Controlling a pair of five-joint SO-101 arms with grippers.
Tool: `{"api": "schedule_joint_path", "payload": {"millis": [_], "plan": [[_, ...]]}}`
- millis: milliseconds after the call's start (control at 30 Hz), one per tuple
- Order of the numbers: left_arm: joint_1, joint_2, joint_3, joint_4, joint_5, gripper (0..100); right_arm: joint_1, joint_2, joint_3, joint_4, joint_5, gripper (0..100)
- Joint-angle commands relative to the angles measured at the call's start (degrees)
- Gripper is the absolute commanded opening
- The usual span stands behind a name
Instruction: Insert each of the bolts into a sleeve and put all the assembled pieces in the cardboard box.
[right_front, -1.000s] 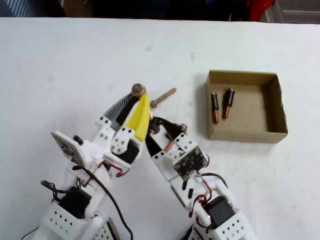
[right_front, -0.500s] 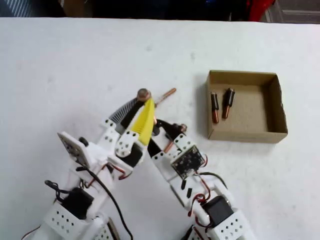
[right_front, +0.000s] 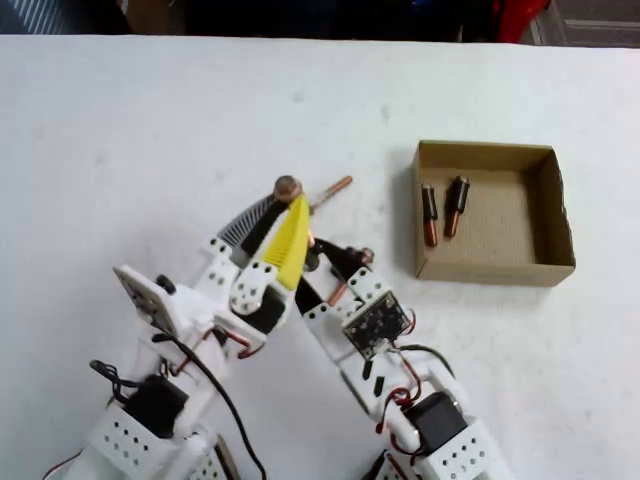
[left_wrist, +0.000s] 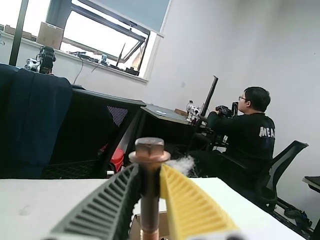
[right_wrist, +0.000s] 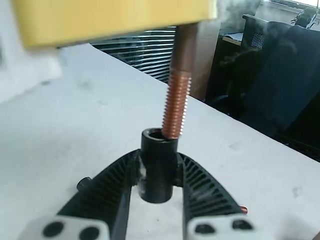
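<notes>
Copper-coloured threaded metal bolt (left_wrist: 149, 150) is what I'm steering: my left gripper (left_wrist: 149, 171) is clamped on its plain shank just under the hex head, one grey and one yellow finger either side. It hangs above the white table (right_front: 150, 110), well apart from the brown cardboard box (right_front: 490, 272), out beyond the wall where two finished pieces (right_front: 429, 215) lie inside. Directly beneath it, my right gripper (right_wrist: 158, 159) is clenched around the short black cylindrical sleeve (right_wrist: 157, 172) at mid-body.

I judge the bolt light, rigid and smooth, so it could swivel between ribbed fingers if pushed off-line. The shank below the head is the right hold, since it leaves the thread free. The sleeve looks equally stiff, and the mid-body grip keeps its bore open.

The bolt's long axis stands about upright, head up, threaded end (right_wrist: 176, 107) pointing down at the sleeve's upturned mouth. The tip sits at the rim, toward one side of the bore. Whether it is inside I cannot tell. A second loose copper bolt (right_front: 335, 187) lies flat on the table, on the box side of my left gripper.
</notes>
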Motion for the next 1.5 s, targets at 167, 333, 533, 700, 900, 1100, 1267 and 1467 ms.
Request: {"api": "schedule_joint_path", "payload": {"millis": [167,333,533,700,900,1100,1267,1467], "plan": [[0.48,-0.57,-1.32,-2.11,0.26,2,-0.13,-0.75,-1.23,-1.71,0.79,1.7],[-0.66,-0.57,-1.49,-2.02,0.26,2,0.22,-0.75,-1.23,-1.71,0.79,1.7],[-3.74,-0.57,-1.14,-1.93,0.53,2,1.01,-0.75,-1.23,-1.80,0.79,1.7],[-3.65,-0.57,-1.14,-1.93,0.62,2,0.92,-0.75,-1.23,-1.80,0.79,1.7],[-3.65,-0.57,-1.05,-1.93,0.62,2,0.92,-0.75,-1.23,-1.80,0.79,1.7],[-1.54,-0.57,0.18,-1.93,0.62,2,0.92,-0.75,-1.23,-1.80,0.79,1.7],[-0.13,-0.57,0.53,-2.02,0.62,2,1.01,-0.75,-1.23,-1.80,0.79,1.7],[-0.31,-0.57,2.29,-2.29,0.62,2,1.01,-0.75,-1.14,-1.80,0.79,1.7]]}}
